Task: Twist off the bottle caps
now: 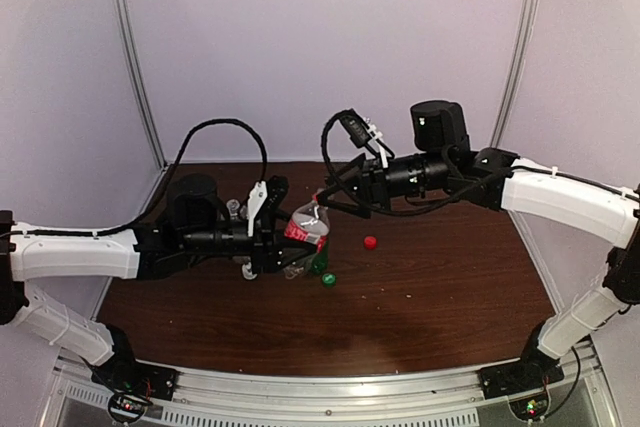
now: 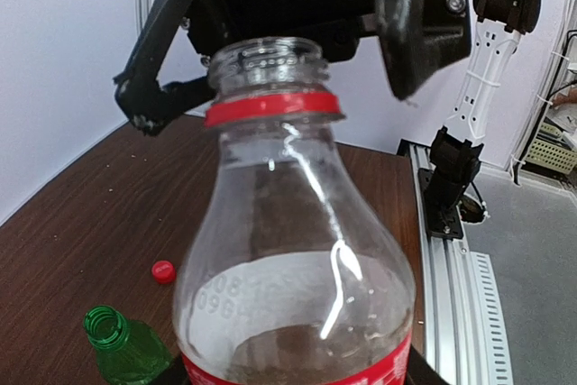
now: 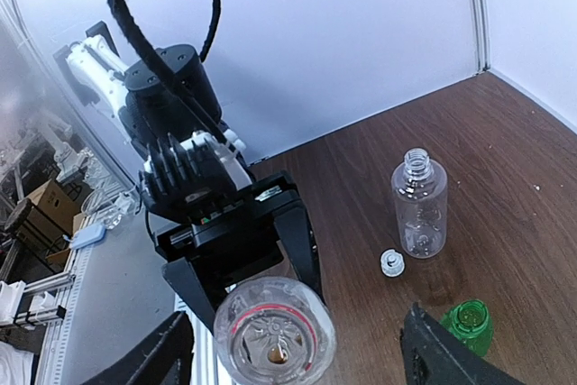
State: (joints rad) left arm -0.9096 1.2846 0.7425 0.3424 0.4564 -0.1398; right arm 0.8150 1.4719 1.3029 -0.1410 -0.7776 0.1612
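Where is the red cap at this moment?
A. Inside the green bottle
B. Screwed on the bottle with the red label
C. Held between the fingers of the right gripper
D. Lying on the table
D: the red cap lies alone on the table, apart from the red-label bottle, whose mouth is open with only its red ring left.

The left gripper (image 3: pixel 252 266) clamps a small clear plastic bottle with red neck ring (image 3: pixel 273 338), mouth open; the right gripper (image 3: pixel 293 351) is spread wide. On the brown table (image 3: pixel 514 151) stands an uncapped clear unlabelled bottle (image 3: pixel 419 209), a white round cap (image 3: pixel 391 263) just beside it, a green plastic bottle (image 3: pixel 469 324) near.
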